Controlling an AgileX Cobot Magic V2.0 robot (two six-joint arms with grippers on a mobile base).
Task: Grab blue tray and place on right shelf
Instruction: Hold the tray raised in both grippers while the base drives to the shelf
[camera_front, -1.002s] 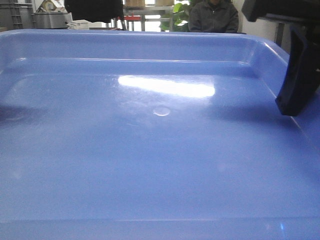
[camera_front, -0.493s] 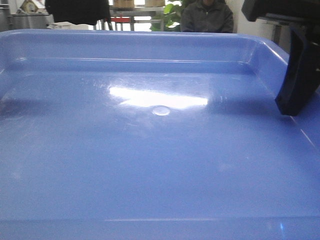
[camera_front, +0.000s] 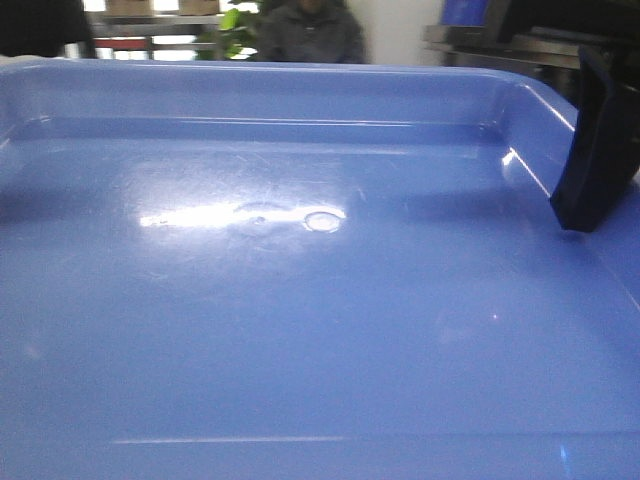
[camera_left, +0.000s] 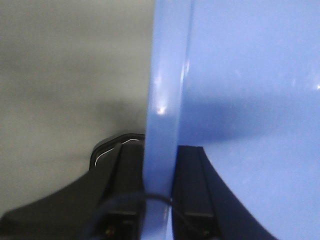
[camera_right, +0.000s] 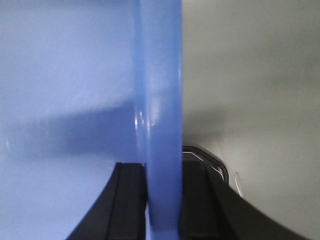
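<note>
The blue tray (camera_front: 300, 330) fills the front view, its glossy floor and far rim facing me. My right gripper (camera_right: 162, 175) is shut on the tray's right rim (camera_right: 160, 100), one black finger inside the tray and one outside. That inner finger (camera_front: 600, 150) shows at the right edge of the front view. My left gripper (camera_left: 159, 175) is shut on the left rim (camera_left: 167, 100) the same way. A grey metal ledge (camera_front: 480, 42) shows beyond the tray at top right; I cannot tell whether it is the right shelf.
Beyond the tray's far rim sits a person in a dark jacket (camera_front: 305, 35) beside a green plant (camera_front: 232, 25). A rack with red parts (camera_front: 140, 45) stands at the back left. Grey floor (camera_left: 65, 90) lies under the tray.
The background behind the tray has slid to the left and the metal ledge has come into view at top right. The glare on the tray floor has moved left. Both grips are unchanged.
</note>
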